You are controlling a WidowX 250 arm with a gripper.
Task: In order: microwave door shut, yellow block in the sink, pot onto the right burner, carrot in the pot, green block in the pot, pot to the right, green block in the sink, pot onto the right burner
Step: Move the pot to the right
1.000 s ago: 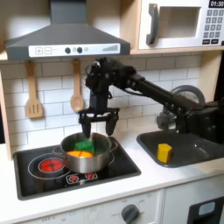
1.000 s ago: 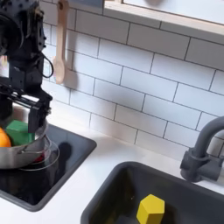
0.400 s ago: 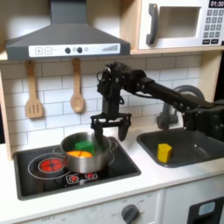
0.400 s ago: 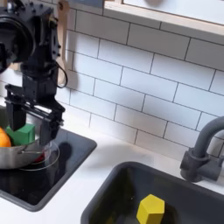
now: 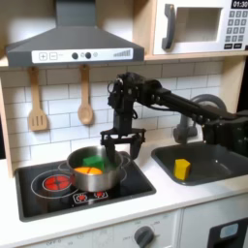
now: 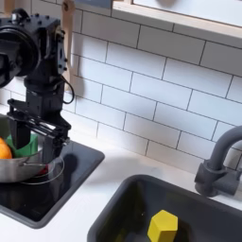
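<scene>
1. Black gripper (image 5: 118, 143) jaws spread apart, empty, hanging over right rim of shiny round steel pot (image 5: 97, 170).
2. Inside pot: small dark green block (image 6: 24, 146) beside orange toy carrot (image 6: 5, 149).
3. Risk: jaws clipping rim, tipping pot.
4. Open tabletop between cooktop and dark grey sink (image 5: 208, 167) holding yellow block (image 5: 181, 169).

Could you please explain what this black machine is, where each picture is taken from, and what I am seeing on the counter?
The black machine is a robot arm; its gripper hangs open above a steel pot on a toy kitchen's stove. The first exterior view faces the kitchen from the front; the second exterior view looks closer, from the sink's side. In the pot lie a carrot and a green block. A yellow block sits in the sink. Nothing is held.
</scene>
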